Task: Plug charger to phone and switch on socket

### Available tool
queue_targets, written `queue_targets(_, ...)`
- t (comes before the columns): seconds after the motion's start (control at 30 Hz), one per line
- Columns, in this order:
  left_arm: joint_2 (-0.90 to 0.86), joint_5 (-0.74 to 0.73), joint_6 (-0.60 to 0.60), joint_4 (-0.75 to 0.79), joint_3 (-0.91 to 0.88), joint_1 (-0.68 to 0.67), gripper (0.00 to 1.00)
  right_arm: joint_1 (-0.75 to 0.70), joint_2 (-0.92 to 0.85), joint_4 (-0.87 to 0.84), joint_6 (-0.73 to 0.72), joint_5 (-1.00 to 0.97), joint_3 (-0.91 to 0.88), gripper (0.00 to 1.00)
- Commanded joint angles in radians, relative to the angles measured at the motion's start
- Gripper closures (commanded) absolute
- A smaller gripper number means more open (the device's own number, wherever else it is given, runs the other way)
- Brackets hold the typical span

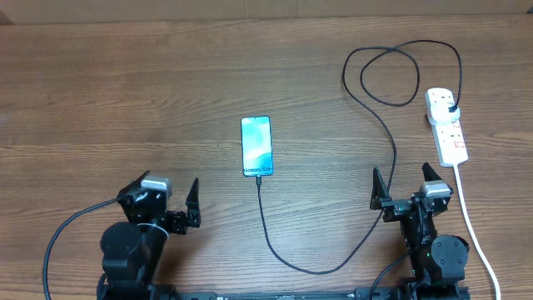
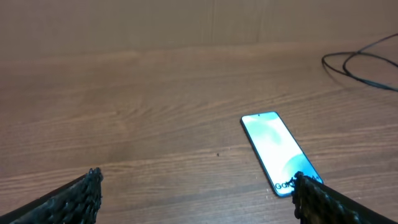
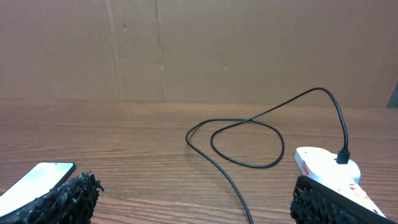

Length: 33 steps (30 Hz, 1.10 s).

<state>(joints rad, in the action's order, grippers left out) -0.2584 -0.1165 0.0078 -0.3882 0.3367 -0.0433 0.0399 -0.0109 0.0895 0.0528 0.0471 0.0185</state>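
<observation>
The phone (image 1: 256,146) lies flat mid-table with its light-blue screen lit; it also shows in the left wrist view (image 2: 278,151) and the right wrist view (image 3: 34,182). The charger cable (image 1: 391,150) runs from the phone's near short edge, loops round, and its black plug (image 1: 450,107) sits in the white socket strip (image 1: 446,125), which also shows in the right wrist view (image 3: 326,165). My left gripper (image 1: 166,190) is open and empty, near-left of the phone. My right gripper (image 1: 403,185) is open and empty, straddling the cable near the strip.
The strip's thick white cord (image 1: 475,225) runs toward the front right edge. A cardboard wall (image 3: 186,50) stands behind the table. The cable forms a loop (image 1: 391,75) at the back right.
</observation>
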Motion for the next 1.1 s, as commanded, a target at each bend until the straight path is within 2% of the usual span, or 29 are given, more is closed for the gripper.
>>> queue_targets(0.0,0.068,-0.008,0.014,0.043,-0.061,0.006,0.0,0.004,0.008,-0.006,0.004,-0.002,-0.01,0.0)
queue_targets(0.3,0.141,-0.006,-0.035,0.212,-0.187,0.027,0.0,0.004,0.008,-0.006,0.004,-0.002,-0.01,0.0)
queue_targets(0.53,0.256,-0.003,-0.148,0.361,-0.334,0.062,0.0,0.004,0.008,-0.006,0.004,-0.002,-0.01,0.0)
queue_targets(0.7,0.255,0.044,-0.141,0.325,-0.332,0.071,0.0,0.004,0.008,-0.006,0.004,-0.002,-0.01,0.0)
queue_targets(1.07,0.255,0.038,-0.019,0.314,-0.332,0.069,0.0,0.004,0.008,-0.006,0.004,-0.001,-0.01,0.0)
